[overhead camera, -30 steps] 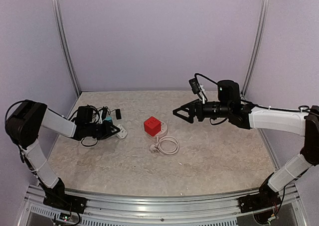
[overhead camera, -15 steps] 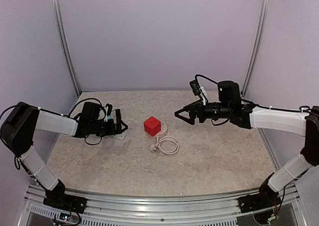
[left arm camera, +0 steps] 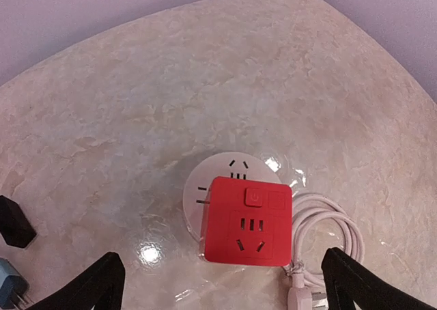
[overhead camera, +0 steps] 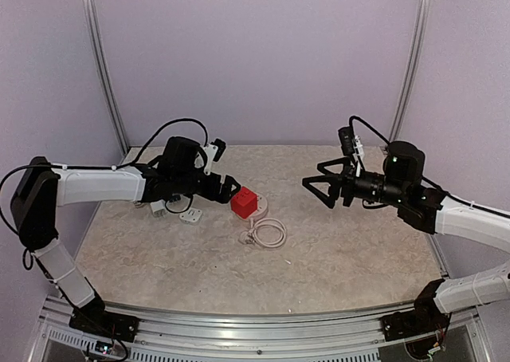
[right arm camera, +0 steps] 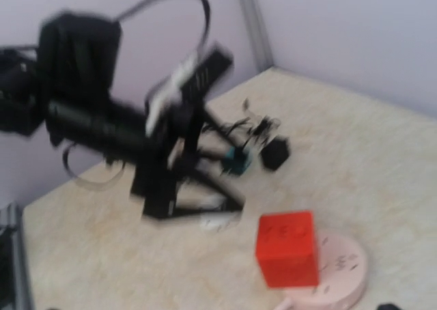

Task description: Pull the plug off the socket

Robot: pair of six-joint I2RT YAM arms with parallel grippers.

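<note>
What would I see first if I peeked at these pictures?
The small bright red plastic cube socket pops out mid-table, on a round pale disc beside a coiled white cord. The left gripper hovers open right next to it; the right gripper hangs open farther off.

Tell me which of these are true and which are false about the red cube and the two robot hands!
1. The socket sits on a round white base. True.
2. The left gripper is clamped on the socket. False: it is open, close beside the socket, not gripping it.
3. A white cable lies coiled next to the socket. True.
4. The right gripper holds a plug. False: it is open and empty, up in the air to the right of the socket.
5. A plug sticks in the socket's top face. False: the left wrist view shows only empty holes there.
</note>
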